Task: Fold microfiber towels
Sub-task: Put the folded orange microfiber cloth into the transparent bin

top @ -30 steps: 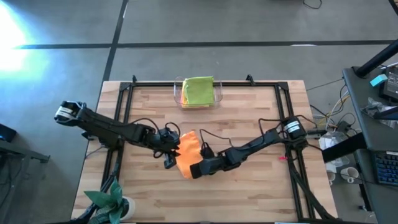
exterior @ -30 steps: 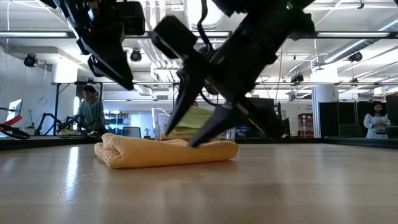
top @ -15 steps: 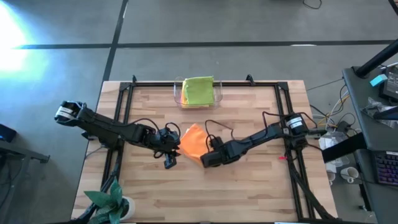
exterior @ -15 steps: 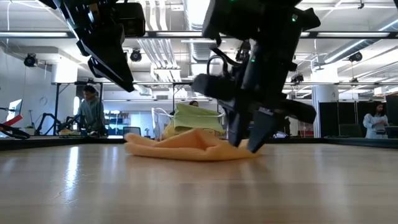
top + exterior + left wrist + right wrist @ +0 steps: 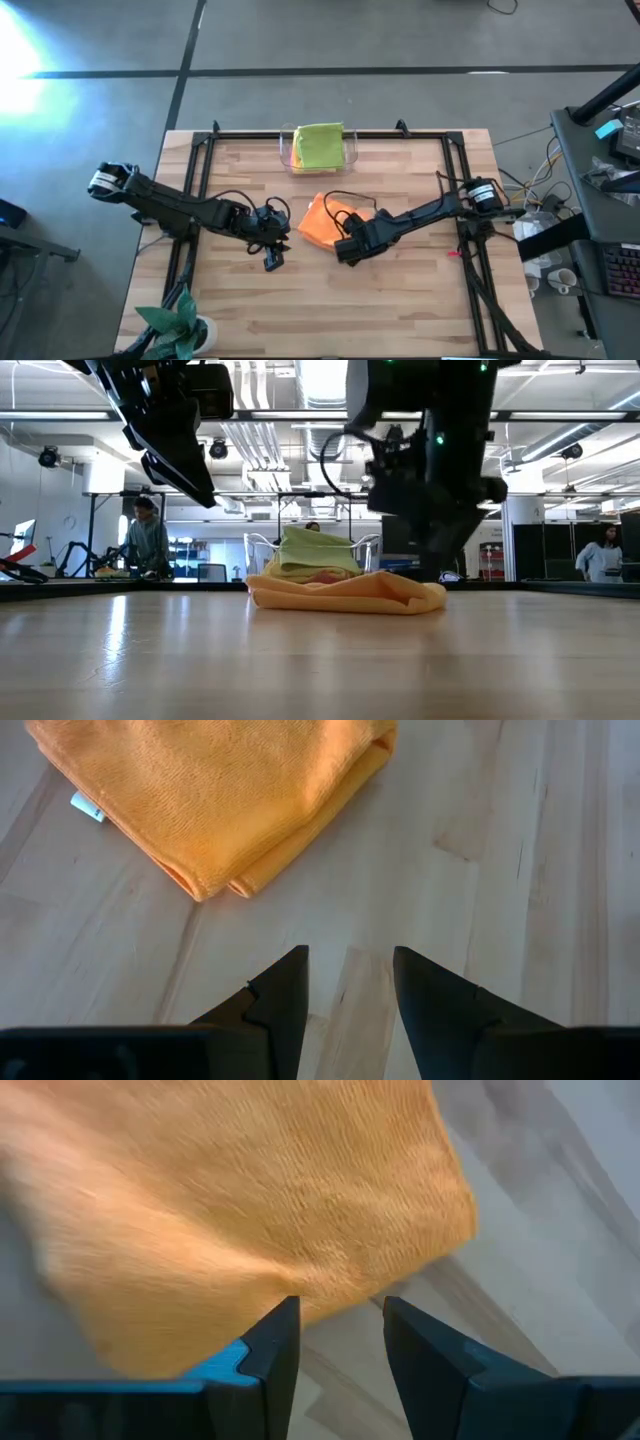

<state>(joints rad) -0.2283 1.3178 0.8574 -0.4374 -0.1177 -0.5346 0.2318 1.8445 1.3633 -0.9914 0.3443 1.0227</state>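
The orange microfiber towel (image 5: 318, 222) lies folded on the table's middle, also seen low (image 5: 345, 592). My left gripper (image 5: 350, 955) hangs open just left of it (image 5: 280, 243), above the table, with nothing between its fingers. My right gripper (image 5: 340, 1305) is open and points steeply down at the towel's near-right edge (image 5: 345, 253). More towels, a lime green one (image 5: 320, 145) on top and a pink edge (image 5: 294, 156) below, are stacked in a clear tray (image 5: 352, 152) at the far middle. My right gripper stands open at the orange towel's edge (image 5: 330, 1285), coming from above. One fingertip (image 5: 285, 1315) overlaps that edge in the wrist view; I cannot tell whether it touches. The towel lies on the table.
A black rail frame (image 5: 455, 160) runs round the table's far and side edges. A potted plant (image 5: 178, 325) stands at the near left corner. Bare wood (image 5: 400, 310) spreads along the near side. People stand in the room beyond (image 5: 145, 540).
My right gripper has swung from the towel's near-right side toward the table's right and far edge, tipping steeply downward and rolling. The orange towel, a thick roll nearer the left gripper before, has been carried over toward the far right and lies flatter.
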